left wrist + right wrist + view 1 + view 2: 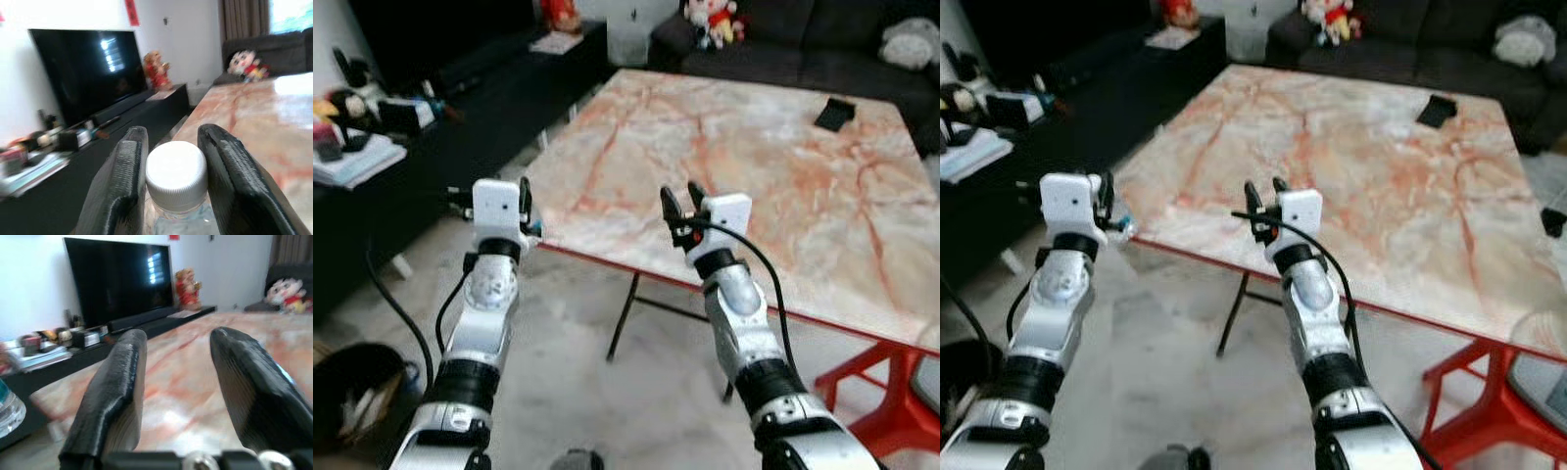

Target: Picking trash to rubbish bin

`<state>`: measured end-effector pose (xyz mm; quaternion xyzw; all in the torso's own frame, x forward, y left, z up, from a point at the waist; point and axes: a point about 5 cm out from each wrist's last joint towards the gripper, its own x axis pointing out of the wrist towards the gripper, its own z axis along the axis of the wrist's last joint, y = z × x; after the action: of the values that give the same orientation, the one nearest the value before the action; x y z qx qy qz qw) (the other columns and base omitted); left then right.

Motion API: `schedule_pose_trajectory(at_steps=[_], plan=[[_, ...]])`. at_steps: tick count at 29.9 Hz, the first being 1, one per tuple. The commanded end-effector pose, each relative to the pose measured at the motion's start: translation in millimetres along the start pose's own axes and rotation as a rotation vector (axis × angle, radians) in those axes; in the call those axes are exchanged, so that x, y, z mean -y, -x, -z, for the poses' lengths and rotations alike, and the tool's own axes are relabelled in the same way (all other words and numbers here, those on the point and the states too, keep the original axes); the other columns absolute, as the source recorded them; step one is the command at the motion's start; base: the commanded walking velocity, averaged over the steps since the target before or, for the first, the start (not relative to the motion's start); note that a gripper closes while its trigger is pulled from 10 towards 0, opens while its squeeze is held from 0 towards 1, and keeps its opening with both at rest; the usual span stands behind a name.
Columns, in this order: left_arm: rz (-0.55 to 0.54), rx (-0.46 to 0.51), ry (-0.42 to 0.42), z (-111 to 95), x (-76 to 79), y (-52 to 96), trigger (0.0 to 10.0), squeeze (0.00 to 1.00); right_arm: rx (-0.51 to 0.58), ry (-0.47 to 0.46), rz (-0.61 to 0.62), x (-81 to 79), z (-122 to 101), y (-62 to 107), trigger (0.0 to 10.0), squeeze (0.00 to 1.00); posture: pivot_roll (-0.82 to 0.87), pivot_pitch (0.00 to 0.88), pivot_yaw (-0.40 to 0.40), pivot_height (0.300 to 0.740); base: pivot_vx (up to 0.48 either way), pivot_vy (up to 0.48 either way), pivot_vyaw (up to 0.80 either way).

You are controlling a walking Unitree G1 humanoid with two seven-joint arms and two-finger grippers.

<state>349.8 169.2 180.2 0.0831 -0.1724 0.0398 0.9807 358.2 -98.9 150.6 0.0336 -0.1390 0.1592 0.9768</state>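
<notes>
The left gripper (168, 191) has its jaws closed on a bottle (176, 176) — white cap, clear body — held tilted just off the worktop's (754, 176) corner at about 9 o'clock from the right gripper (682, 206); the right one hovers over the near edge with its jaws parted and nothing between them.

The trash appears picked up already, so the step in hand is, I judge, the carry; a dark bin (352, 392) sits on the floor at 7 o'clock in the left eye view, and the next move probably calls for a turn that way, the left arm brought over the opening, then the jaws released; the grip must hold while the robot walks.

The left wrist view shows the cap seated squarely between the fingers (122, 186), which the head views barely resolve — there only a pale glint beside the wrist; the right wrist view catches the bottle's base at its edge; the head views alone give the bin and a dark flat object (834, 113) at the worktop's far side.
</notes>
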Motion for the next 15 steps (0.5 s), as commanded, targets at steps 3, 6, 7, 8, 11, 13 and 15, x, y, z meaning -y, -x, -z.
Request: schedule_pose_trajectory(at_steps=[3,6,7,8,11,13,15], plan=[[0.012,0.037,-0.015,-8.6,2.0,-3.1,10.0,0.00,-0.017,0.005,0.005,1.7,3.3,1.8,10.0,0.00,0.04,0.059,0.028,0.740,-0.251,0.000,0.00],[0.013,0.031,-0.016,-6.6,2.0,-2.4,10.0,0.00,-0.029,0.002,0.007,2.2,6.2,3.3,10.0,0.00,0.04,0.058,0.027,0.740,-0.247,0.000,0.00],[0.015,0.020,-0.016,-4.1,2.2,-1.7,10.0,0.00,-0.043,0.001,0.006,2.5,9.3,4.9,10.0,0.00,0.04,0.058,0.027,0.740,-0.247,0.000,0.00],[0.018,0.007,-0.018,-1.0,2.6,-0.7,10.0,0.00,-0.059,0.001,0.006,2.9,12.8,6.6,10.0,0.00,0.04,0.060,0.027,0.740,-0.240,0.000,0.00],[0.037,-0.054,-0.024,13.6,4.4,5.1,10.0,0.00,-0.128,0.002,0.018,5.7,27.6,15.6,10.0,0.00,0.04,0.060,0.027,0.740,-0.081,0.000,0.00],[0.049,-0.096,-0.021,23.7,5.5,9.7,10.0,0.00,-0.167,-0.002,0.026,7.6,36.1,21.7,10.0,0.00,0.04,0.061,0.027,0.740,0.000,0.000,0.00],[0.048,-0.188,-0.006,42.5,5.0,17.6,10.0,0.00,-0.227,-0.028,0.049,11.2,48.6,31.1,10.0,0.00,0.04,0.060,0.028,0.740,0.000,0.000,0.00]])
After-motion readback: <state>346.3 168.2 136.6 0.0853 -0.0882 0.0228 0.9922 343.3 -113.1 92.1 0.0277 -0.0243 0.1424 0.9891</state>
